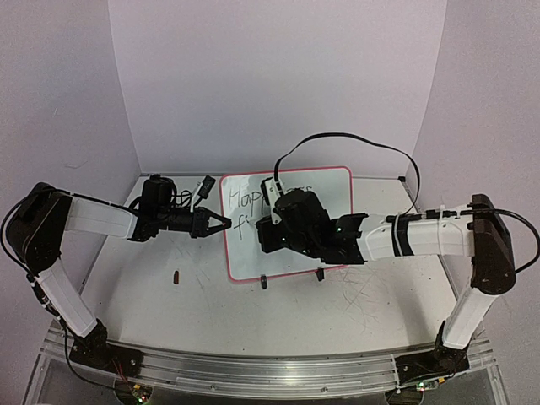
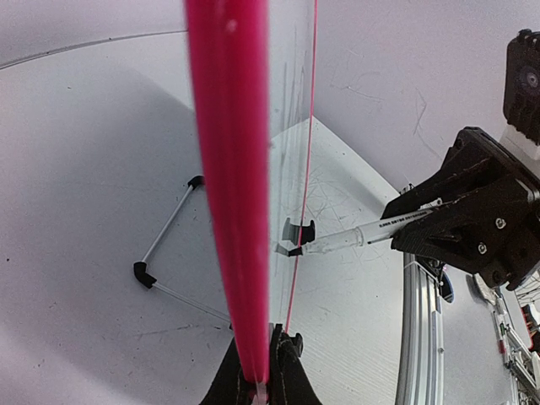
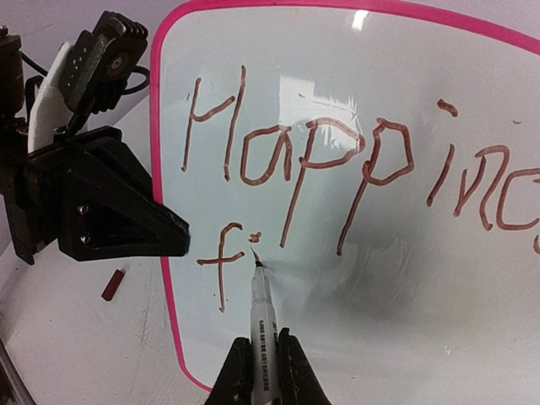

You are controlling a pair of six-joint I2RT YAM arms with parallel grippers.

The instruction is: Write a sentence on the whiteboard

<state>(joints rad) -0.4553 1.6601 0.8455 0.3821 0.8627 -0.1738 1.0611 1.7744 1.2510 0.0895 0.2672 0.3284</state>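
The whiteboard [image 1: 333,190] stands upright mid-table with a pink frame; it also shows in the right wrist view [image 3: 354,321] and edge-on in the left wrist view [image 2: 229,169]. My left gripper [image 1: 221,224] is shut on its left edge [image 2: 257,375]. My right gripper [image 1: 268,232] is shut on a white marker [image 3: 261,325], seen too in the left wrist view [image 2: 354,239]. The marker's tip touches the board just under a small dot. The sentence [image 3: 337,160] reads "Happines" on the top line, cut by the frame edge, and "f" below it.
A small dark red marker cap [image 1: 176,276] lies on the table left of the board, also in the right wrist view [image 3: 113,284]. Two black clip feet [image 1: 263,283] hold the board's lower edge. A black cable [image 1: 354,139] arcs over the board.
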